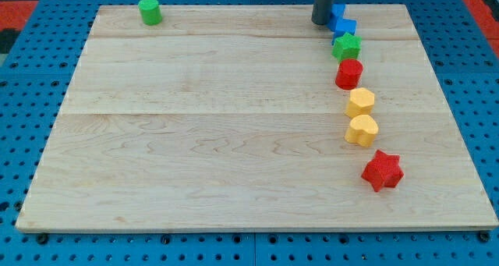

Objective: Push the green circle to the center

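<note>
The green circle (pixel 150 11) is a short, bright green cylinder standing upright on its flat base, its round top facing up. It sits near the top-left corner of the pale wooden board (pixel 218 133), close to the board's top edge. It stands alone there, well apart from the board's middle and touching nothing else.

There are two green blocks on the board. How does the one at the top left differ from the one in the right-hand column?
The green circle is a round cylinder; the green star has points. The green circle stands alone near the view's top-left corner; the green star sits in a column, between the blue block and the red cylinder. My tip is close to the green star, far from the green circle. Both are the same green.
</note>
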